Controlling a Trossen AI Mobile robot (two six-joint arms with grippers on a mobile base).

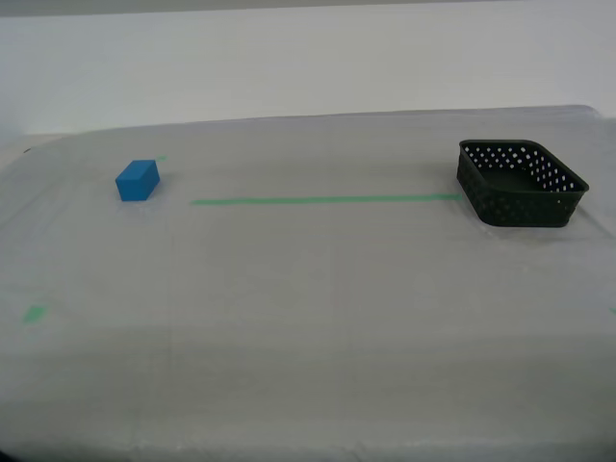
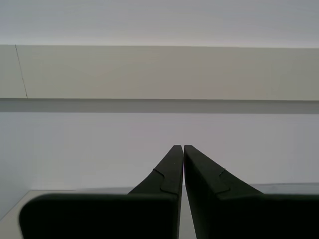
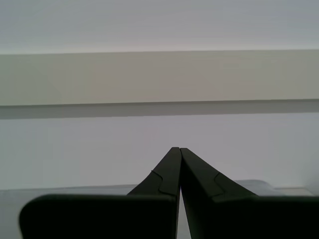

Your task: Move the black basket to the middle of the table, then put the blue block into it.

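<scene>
With both my first claw (image 3: 179, 149) and my second claw (image 2: 180, 147) pressed together and raised toward the wall, the black basket (image 1: 521, 182) sits far right on the tabletop (image 1: 308, 308) and the blue block (image 1: 138, 180) far left in the exterior view, both untouched.

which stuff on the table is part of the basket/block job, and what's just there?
Job:
- small square black perforated plastic basket, at the exterior view's right
- small solid bright-blue block, at the exterior view's left
- pale grey-white cloth-covered table

Just there:
- thin green tape line
- small green mark
</scene>
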